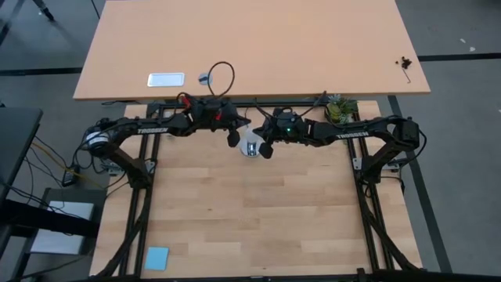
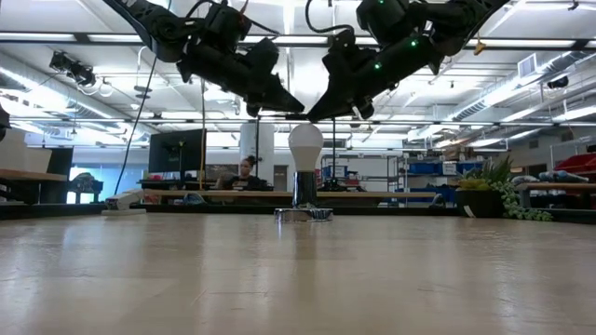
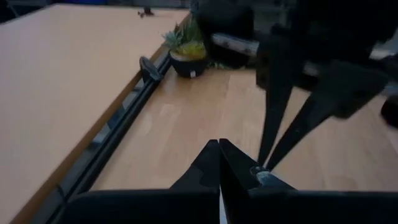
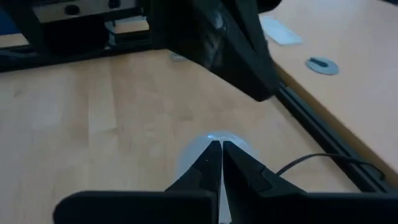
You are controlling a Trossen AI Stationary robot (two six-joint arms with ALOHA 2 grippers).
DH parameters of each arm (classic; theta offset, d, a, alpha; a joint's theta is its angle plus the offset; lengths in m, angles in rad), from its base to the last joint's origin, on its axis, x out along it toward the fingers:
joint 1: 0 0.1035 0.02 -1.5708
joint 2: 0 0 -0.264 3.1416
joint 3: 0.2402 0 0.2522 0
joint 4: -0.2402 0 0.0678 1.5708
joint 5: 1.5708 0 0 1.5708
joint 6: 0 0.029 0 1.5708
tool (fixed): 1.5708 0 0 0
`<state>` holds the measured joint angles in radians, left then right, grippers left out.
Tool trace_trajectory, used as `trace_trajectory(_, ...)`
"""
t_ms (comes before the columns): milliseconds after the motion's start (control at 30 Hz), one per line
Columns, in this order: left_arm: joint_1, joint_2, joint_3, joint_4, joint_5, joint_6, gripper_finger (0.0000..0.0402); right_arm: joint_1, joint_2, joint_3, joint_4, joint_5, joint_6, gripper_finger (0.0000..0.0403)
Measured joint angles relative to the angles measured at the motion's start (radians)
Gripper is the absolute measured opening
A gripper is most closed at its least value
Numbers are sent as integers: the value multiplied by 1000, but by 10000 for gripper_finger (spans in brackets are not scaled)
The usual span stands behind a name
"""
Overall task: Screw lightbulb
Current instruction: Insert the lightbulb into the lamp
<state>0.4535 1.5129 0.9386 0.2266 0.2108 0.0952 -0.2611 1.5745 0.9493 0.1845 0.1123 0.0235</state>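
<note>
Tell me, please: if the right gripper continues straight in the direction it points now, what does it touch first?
Most likely the lightbulb. The right gripper, shut, points down at the bulb's rounded top, and the right wrist view shows the white dome directly beyond its tips. The shut left gripper is close beside it; the depth between them is unclear.

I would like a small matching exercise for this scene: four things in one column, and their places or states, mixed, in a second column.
Things:
1. lightbulb
2. left pincer
3. potted plant
4. blue card

Places or states:
A. on the table's near-left corner in the high view
B. upright in the socket at mid-table
C. shut, just above the bulb
D. at the table's far edge, right side

Pairs: 1-B, 2-C, 3-D, 4-A
</note>
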Motion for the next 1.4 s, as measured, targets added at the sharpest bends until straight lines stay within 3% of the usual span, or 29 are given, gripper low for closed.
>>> trace_trajectory(333, 13, -29, -56, 12, 6, 11, 1, 0, 0, 96, -166, -20, 10, 52)
trace_trajectory(967, 18, -29, -241, 146, 63, 14, 0, 0, 11, 405, -569, -35, -27, 172)
trace_trajectory(1400, 17, -8, -321, 234, 44, 46, 0, 0, 11, 441, -603, -63, 1, 198)
